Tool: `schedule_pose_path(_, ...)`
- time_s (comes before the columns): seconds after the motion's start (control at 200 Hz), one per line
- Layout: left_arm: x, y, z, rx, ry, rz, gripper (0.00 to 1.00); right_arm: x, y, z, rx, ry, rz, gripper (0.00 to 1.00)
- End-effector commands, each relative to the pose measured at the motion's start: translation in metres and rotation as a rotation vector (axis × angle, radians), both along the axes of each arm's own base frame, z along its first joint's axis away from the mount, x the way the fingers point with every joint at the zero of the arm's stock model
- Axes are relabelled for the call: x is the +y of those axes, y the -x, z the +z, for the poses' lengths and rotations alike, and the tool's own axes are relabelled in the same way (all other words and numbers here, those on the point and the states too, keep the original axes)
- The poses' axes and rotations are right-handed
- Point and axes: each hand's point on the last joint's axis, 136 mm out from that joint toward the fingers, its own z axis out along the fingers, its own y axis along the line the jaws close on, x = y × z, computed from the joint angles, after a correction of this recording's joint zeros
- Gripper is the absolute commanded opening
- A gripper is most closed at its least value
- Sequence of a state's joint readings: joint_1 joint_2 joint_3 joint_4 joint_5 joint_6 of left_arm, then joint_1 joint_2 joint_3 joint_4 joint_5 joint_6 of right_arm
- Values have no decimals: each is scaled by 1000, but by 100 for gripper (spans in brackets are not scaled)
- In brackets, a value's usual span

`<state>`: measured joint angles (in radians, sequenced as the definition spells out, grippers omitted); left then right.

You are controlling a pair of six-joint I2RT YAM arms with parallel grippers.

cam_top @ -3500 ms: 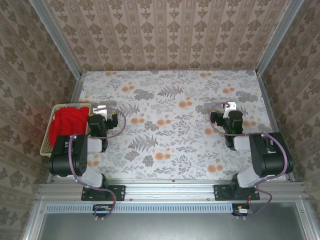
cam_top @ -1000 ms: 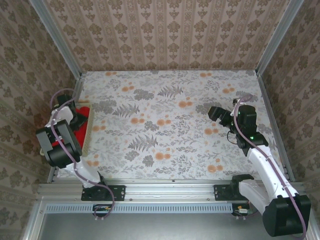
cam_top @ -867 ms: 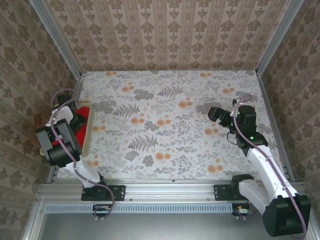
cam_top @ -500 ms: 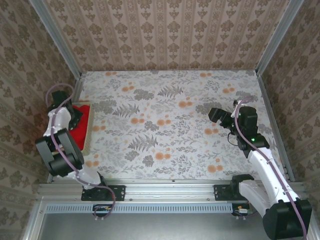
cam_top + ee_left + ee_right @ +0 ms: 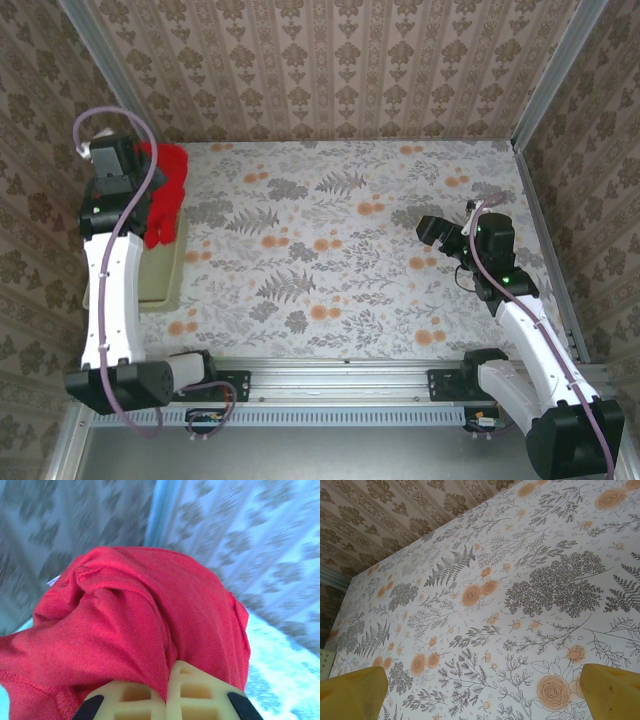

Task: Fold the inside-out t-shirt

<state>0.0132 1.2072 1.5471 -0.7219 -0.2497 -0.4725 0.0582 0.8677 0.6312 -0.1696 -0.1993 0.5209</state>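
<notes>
No fold is made yet.

Top view: the left gripper (image 5: 138, 168) holds the inside-out t-shirt (image 5: 166, 196) bunched, raised above the far end of the basket (image 5: 160, 282). The right gripper (image 5: 430, 230) hovers over the right side of the table (image 5: 330, 200).

Left wrist: jaws pinched on crumpled red cloth.

Right wrist: fingers spread wide, empty.

Remaining, in my judgement: spreading flat and all the folding.

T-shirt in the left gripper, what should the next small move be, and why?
Probably carry it toward the middle of the table: the left gripper is shut on the bunched t-shirt, held up near the basket, and folding needs a flat surface.
</notes>
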Motion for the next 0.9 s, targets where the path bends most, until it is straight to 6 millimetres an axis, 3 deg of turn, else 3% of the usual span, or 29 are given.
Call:
schedule_pose_path(0.0, -27, 21, 81, -178, -138, -73, 0, 6, 5, 8, -2, -20, 18, 100)
schedule_pose_path(0.11, -84, 27, 123, -298, -138, -258, 0, 5, 6, 8, -5, -20, 13, 100)
schedule_pose_path(0.225, -158, 24, 135, -354, -127, -453, 0, 3, 8, 9, 5, -16, 1, 100)
schedule_pose_path(0.345, -232, 8, 114, -295, -118, -602, 0, -3, 12, 8, 25, 0, -29, 100)
schedule_pose_path(0.58, -353, -19, 32, -89, -52, -811, 0, -20, 23, 3, 79, 75, -95, 100)
schedule_pose_path(0.72, -382, -15, -9, 21, -64, -868, 0, -20, 26, 3, 77, 82, -94, 100)
schedule_pose_path(0.795, -385, -8, -35, 71, -46, -894, 0, -18, 25, 2, 74, 75, -87, 100)
schedule_pose_path(0.895, -378, 5, -77, 136, -32, -906, 13, -12, 22, -2, 76, 59, -63, 100)
